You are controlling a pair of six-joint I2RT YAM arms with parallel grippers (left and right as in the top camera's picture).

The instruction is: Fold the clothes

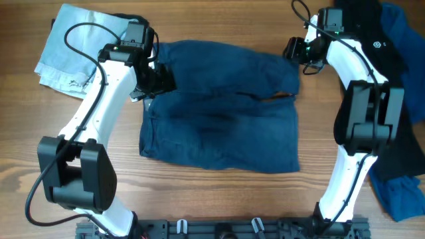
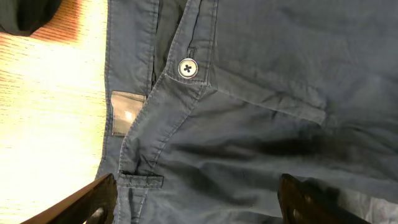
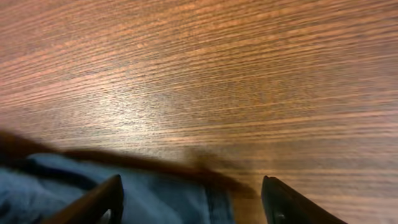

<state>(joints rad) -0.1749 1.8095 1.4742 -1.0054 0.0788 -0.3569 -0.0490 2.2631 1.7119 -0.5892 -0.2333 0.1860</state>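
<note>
Dark navy-blue cotton shorts (image 1: 219,106) lie spread on the middle of the wood-grain desk (image 1: 219,199), waistband to the left and two wide legs running to the right. The left arm (image 1: 99,99) holds its jaws over the middle of the shorts' waistband. They are spread wide with nothing between them, and the wrist view looks down on a white four-hole button (image 2: 187,68), a small pale label (image 2: 124,114) inside the waistband and a stitched belt loop (image 2: 140,180). The right arm (image 1: 358,113) holds its jaws at the far right corner of the shorts. They too are spread and pinch nothing, and the hem edge shows just below them against bare wood. The shorts' fabric is soft and matte, lightly creased, with a thin gap between the two legs near their right edge. Bare desk runs along the near edge of the shorts and past their far edge. Beyond the shorts' left side sits a crumpled light-blue denim garment (image 1: 66,46). Beyond their right side lies a black garment with a small white logo (image 1: 372,33), and a brighter blue cloth (image 1: 405,186) lies nearer the desk's right edge.
</note>
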